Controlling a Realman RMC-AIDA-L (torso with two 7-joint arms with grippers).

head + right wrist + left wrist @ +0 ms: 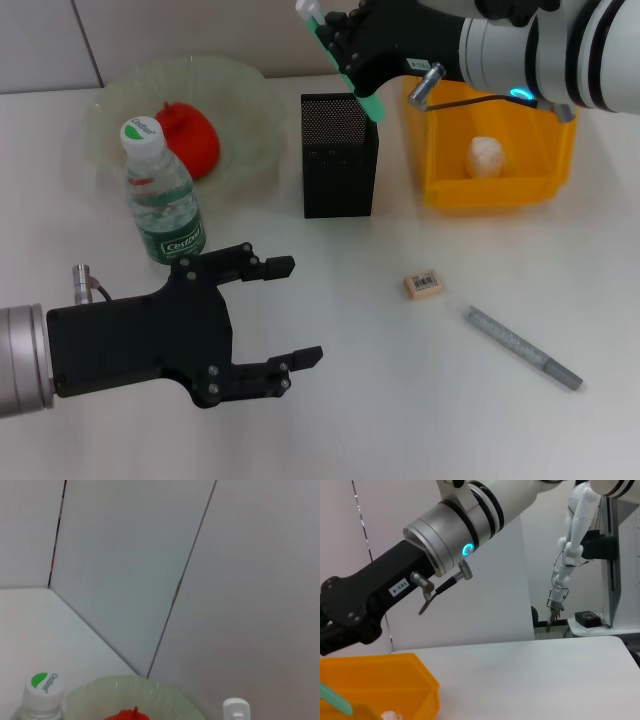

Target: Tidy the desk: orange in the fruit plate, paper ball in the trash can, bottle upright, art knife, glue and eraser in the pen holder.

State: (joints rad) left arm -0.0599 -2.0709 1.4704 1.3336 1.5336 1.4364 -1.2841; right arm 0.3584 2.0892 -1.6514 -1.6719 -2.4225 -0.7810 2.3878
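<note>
My right gripper (347, 62) is shut on a green stick with a white cap (350, 75), seemingly the glue. It holds the stick tilted, lower end at the top opening of the black mesh pen holder (340, 160). The orange (192, 140) lies in the pale-green fruit plate (245, 110). In front of the plate the bottle (162, 205) stands upright. The paper ball (487, 156) rests inside the yellow trash can (500, 190). The eraser (423, 285) and a thin grey art knife (522, 348) lie on the table. My left gripper (290, 312) hovers open, empty, near the front left.
The trash can stands close to the right of the pen holder, under my right arm. The right wrist view shows the bottle's cap (45, 685), the plate's rim (100, 687) and the stick's white cap (235, 707). A wall runs behind the table.
</note>
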